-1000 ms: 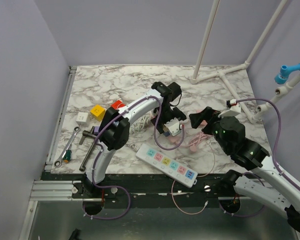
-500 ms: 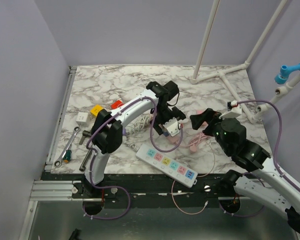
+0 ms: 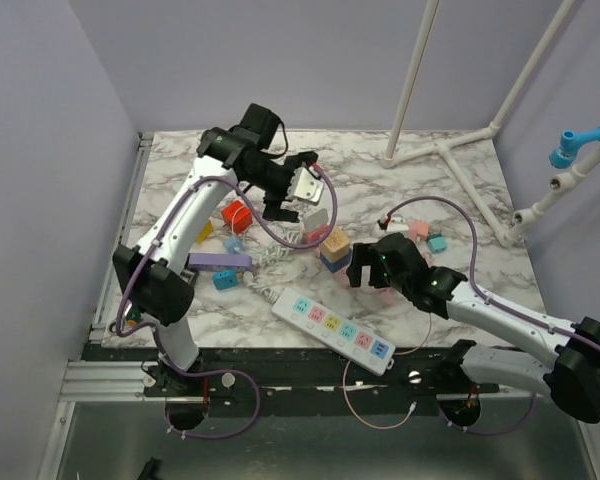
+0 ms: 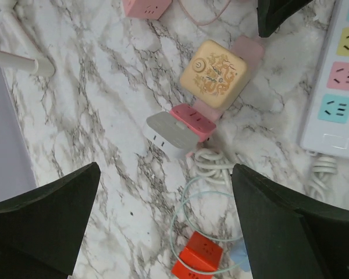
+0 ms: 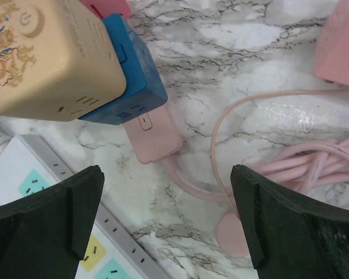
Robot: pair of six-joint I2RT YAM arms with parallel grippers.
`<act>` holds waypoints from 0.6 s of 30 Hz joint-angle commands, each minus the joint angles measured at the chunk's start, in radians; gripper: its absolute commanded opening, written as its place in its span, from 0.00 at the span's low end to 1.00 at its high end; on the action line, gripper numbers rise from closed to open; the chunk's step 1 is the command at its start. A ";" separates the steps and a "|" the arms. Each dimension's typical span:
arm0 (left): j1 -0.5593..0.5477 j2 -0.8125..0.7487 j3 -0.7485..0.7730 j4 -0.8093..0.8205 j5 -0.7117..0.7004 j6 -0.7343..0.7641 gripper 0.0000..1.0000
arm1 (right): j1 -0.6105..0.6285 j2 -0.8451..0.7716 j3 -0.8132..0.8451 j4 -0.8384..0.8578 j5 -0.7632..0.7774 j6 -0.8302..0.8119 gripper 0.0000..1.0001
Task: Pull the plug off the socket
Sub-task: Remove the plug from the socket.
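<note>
I see the pink plug (image 5: 154, 136) pushed into the blue socket cube (image 5: 134, 70) at mid-table, just beyond the white power strip (image 3: 335, 330). My right gripper (image 5: 166, 174) hangs over the plug, jaws spread wide and empty. My left gripper (image 4: 166, 174), equally spread and empty, hovers farther back and left.

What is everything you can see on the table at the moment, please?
power strip: one, white with coloured sockets, near edge.
beige cube socket: one, beige, centre.
blue cube socket: one, blue, against the beige one.
pink plug: one, pink, at the blue cube socket's face.
pink cable: one, pink, coiled beside that plug.
grey cube socket: one, grey, near the beige cube socket.
pink cube socket: one, pink, right of centre.
teal cube: one, teal, beside it.
red cube: one, red, left.
purple block: one, purple, left.
left claw: one, black, open, raised.
right claw: one, black, open, by the pink plug.
</note>
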 commanded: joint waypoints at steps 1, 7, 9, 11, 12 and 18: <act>0.050 -0.122 -0.094 0.030 0.115 -0.171 0.98 | 0.021 -0.022 -0.054 0.207 -0.064 -0.115 1.00; 0.103 -0.190 -0.142 0.059 0.144 -0.262 0.99 | 0.049 0.018 -0.146 0.435 -0.082 -0.210 1.00; 0.109 -0.212 -0.163 0.087 0.150 -0.302 0.98 | 0.050 0.073 -0.140 0.464 -0.068 -0.235 1.00; 0.116 -0.225 -0.171 0.096 0.166 -0.324 0.99 | 0.053 0.142 -0.106 0.468 -0.058 -0.256 1.00; 0.118 -0.227 -0.171 0.097 0.170 -0.331 0.98 | 0.054 0.168 -0.098 0.483 -0.053 -0.266 1.00; 0.125 -0.245 -0.183 0.093 0.185 -0.337 0.98 | 0.061 0.277 -0.073 0.596 -0.024 -0.318 1.00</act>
